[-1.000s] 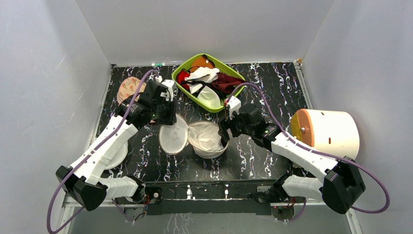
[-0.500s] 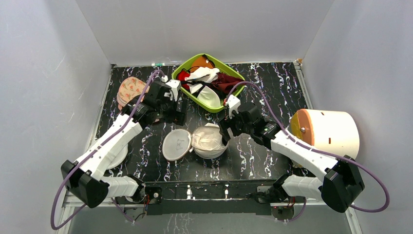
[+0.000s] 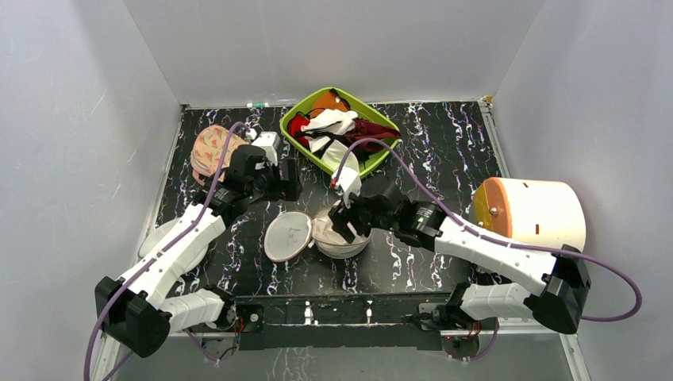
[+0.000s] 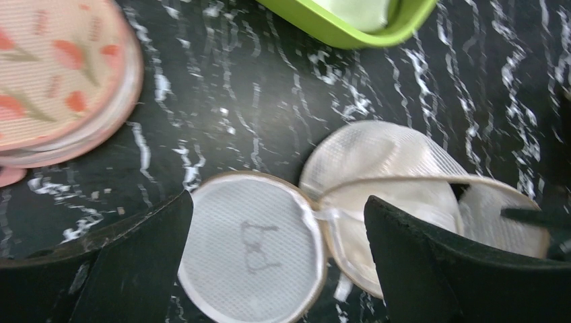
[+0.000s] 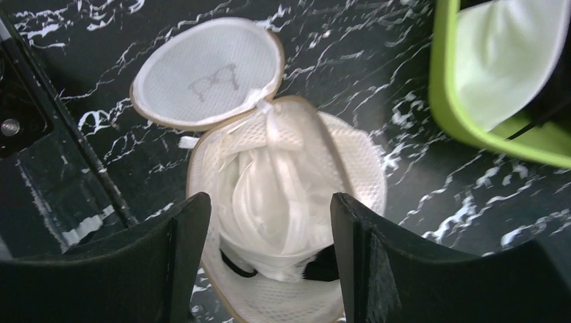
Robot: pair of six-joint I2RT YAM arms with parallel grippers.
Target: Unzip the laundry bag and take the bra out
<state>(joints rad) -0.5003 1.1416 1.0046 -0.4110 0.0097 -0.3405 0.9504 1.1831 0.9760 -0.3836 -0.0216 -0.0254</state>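
Hovering with jaws apart, the right gripper is poised over the unzipped bag at the middle of the surface. Mesh could be pinched along with the bra inside and the whole bag dragged up, since nothing is pinned by the left gripper, also spread.

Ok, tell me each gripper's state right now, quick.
Left gripper: open, holding nothing.
Right gripper: open, holding nothing, over the open bag.
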